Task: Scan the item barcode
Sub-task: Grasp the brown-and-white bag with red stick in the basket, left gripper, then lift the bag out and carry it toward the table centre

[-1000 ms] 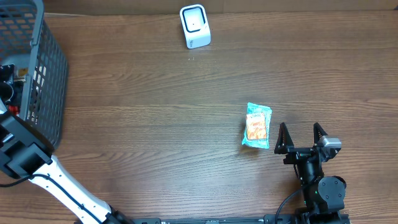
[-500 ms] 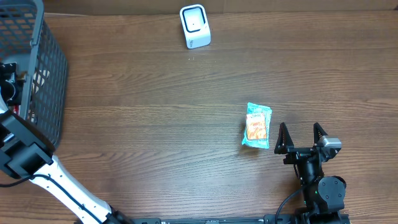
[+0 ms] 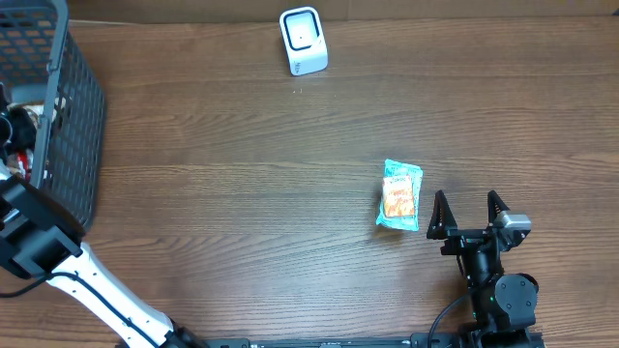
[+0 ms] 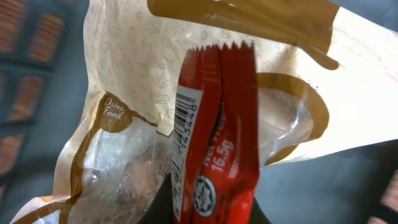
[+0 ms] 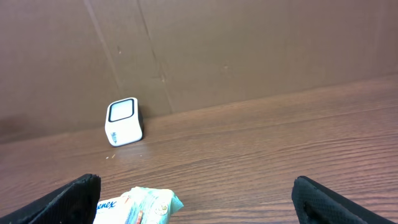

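Red sachet (image 4: 214, 130): this is judged to be the item to scan. It is pinched at its lower end by the left gripper (image 4: 211, 214) and stands upright between the two dark fingers. Its barcode (image 4: 185, 124) runs up the left edge and faces the wrist camera. The sachet is located at the basket (image 3: 73, 106) on the far-left side of the table (image 3: 242, 174). A beige-and-clear bag (image 4: 124, 124) lies directly behind it.

Task status:
- Pick-up: judged complete, as the jaws are clamped on the sachet.
- Lift clear of the basket: not yet done.
- Carry to the scanner: not yet done.
- Barcode presented to the scanner window: not yet done.

Most of the task therefore remains.

Arm poses, near to far:
1. Right arm, near right. The right gripper (image 3: 466, 198) points toward the far side with its jaws spread wide and nothing between them. It is well above the table.
2. Teal snack packet (image 3: 399, 195). It lies flat just to the left of the right gripper, apart from the fingers and not touched.
3. Left arm, left edge. The arm reaches from the near-left corner up to the basket, with the wrist at the basket's near end. The sachet has not yet cleared the rim.
4. Scanner (image 3: 303, 41), far centre. It stands upright, well apart from both grippers.
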Tool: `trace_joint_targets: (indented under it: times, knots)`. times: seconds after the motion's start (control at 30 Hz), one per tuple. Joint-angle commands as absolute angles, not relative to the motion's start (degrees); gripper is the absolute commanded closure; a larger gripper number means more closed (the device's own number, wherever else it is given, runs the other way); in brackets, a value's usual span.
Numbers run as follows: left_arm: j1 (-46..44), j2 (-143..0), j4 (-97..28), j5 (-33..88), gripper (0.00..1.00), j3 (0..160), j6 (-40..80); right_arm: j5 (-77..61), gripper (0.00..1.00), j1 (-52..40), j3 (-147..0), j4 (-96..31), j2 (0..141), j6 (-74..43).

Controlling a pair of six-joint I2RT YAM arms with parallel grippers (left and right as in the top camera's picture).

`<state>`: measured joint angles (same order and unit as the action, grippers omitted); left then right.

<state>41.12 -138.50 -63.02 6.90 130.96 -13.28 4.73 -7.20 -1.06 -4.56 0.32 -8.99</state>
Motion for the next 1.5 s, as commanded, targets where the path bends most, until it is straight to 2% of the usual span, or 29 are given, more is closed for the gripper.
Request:
trace_joint_targets:
  times: [0.0,0.3,0.5,0.7,1.0,1.23,1.47]
  knots:
    - [41.2,-129.8,-63.0,9.1,0.96,133.4,-6.1,5.0,0.0,-7.0,-0.5,-4.3,0.2,-8.8]
    - [40.3,-112.7,-66.3,16.3,0.95,133.4,6.3,5.0,0.0,-7.0,-0.5,-4.3,0.2,-8.8]
    - [35.1,-100.0,-69.3,16.4,0.96,133.4,10.6,5.0,0.0,-7.0,-0.5,-4.3,0.2,-8.8]
    - [23.0,-92.5,-77.6,15.7,0.96,133.4,10.8,5.0,0.0,-7.0,-0.5,-4.3,0.2,-8.8]
    - [4.4,-94.4,-90.3,9.2,0.96,129.3,14.5,5.0,0.0,-7.0,-0.5,-4.3,0.2,-8.8]
    - [-7.7,-95.5,-86.3,8.1,0.96,113.5,20.3,5.0,0.0,-7.0,-0.5,-4.3,0.2,-8.8]
    - [-19.1,-95.5,-74.9,2.5,0.96,96.0,32.4,5.0,0.0,-7.0,-0.5,-4.3,0.2,-8.8]
